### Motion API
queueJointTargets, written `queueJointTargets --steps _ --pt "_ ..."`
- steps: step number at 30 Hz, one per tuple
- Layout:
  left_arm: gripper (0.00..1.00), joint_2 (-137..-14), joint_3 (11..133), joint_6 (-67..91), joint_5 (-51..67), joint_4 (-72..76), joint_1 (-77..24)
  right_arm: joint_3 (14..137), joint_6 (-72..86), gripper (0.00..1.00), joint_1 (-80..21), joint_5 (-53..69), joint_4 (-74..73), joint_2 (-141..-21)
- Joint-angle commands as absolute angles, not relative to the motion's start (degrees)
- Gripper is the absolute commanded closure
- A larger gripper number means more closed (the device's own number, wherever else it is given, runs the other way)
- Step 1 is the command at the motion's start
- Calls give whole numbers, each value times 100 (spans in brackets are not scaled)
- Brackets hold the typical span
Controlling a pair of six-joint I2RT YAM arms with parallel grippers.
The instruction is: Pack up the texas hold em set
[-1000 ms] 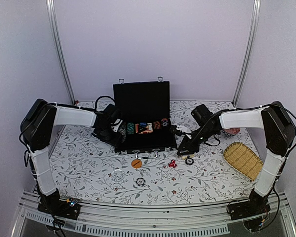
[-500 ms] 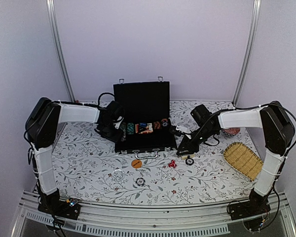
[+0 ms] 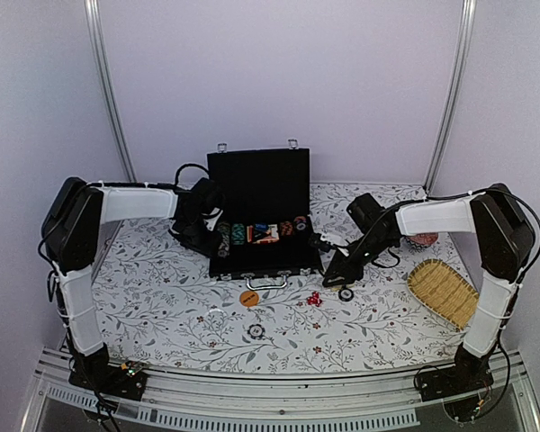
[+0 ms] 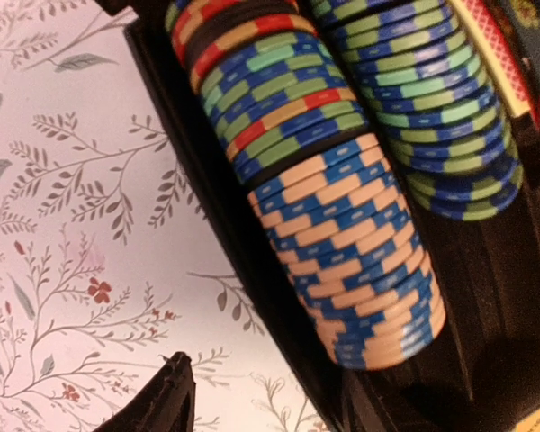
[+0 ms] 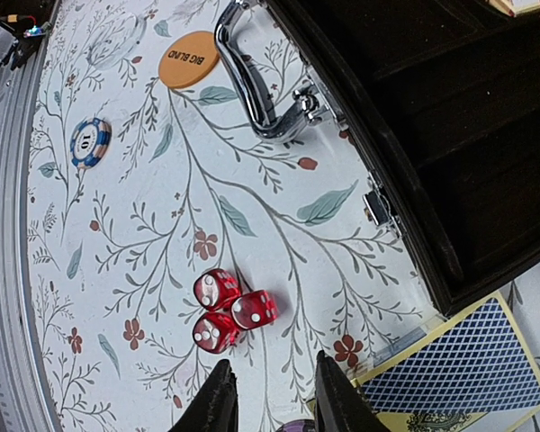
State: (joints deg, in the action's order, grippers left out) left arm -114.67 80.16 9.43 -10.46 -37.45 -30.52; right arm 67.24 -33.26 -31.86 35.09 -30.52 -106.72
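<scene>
The black case [image 3: 259,187] stands open at the table's middle, with rows of chips [image 4: 342,225] and cards inside. My left gripper [image 4: 306,405] is open astride the case's left wall. One fingertip [image 4: 166,396] is over the tablecloth; the other is lost in the dark interior. My right gripper [image 5: 274,387] hovers low in front of the case's right corner, jaws a little apart and holding nothing. Three red dice [image 5: 227,306] lie just beyond its tips. An orange disc [image 5: 188,59] lies by the case handle [image 5: 252,81], and a loose chip [image 5: 90,144] lies nearer the front.
A blue-backed card [image 5: 459,369] lies by the case's right corner. Another chip [image 3: 346,293] sits on the table under the right gripper. A woven yellow basket [image 3: 444,292] and a red patterned dish [image 3: 423,239] stand at the right. The front rail [image 5: 4,225] is close.
My left gripper has moved slightly up and back at the case's left wall. The right gripper has barely moved.
</scene>
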Motion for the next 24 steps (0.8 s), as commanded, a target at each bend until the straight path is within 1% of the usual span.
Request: queueJointTargets --steps 1,4,7,11,13,14,17,21,24 --pt "44 -10738 7927 1035 -993 -4101 -2965 6882 -3405 69 -3178 3655 -3182 -10776" --pt "43 -10377 7809 1079 -930 -4242 -3025 6882 -3401 69 -3173 3661 -3182 -10768" --pt "45 -10049 7721 1003 -414 -4298 -3246 6882 -3402 69 -3181 3665 -3190 -10767" --pt "48 -9738 7634 528 220 -4315 -4234 6882 -3401 69 -3178 3666 -3198 -10708" --pt "52 -9745 7619 367 544 -4340 -4712 6882 -3395 69 -3164 3704 -3204 -10630" --pt "52 -9795 7607 341 711 -4334 -4900 6882 -3393 69 -3127 3758 -3212 -10574" --pt "49 -10090 7685 327 938 -4438 -5423 7092 -3337 69 -2864 3968 -3230 -10385" --pt "44 -10571 7781 246 701 -4616 -6040 7049 -3267 68 -2362 4067 -3187 -10168" --pt "43 -10863 7776 125 425 -4714 -6467 6971 -3243 68 -2169 4078 -3102 -10051"
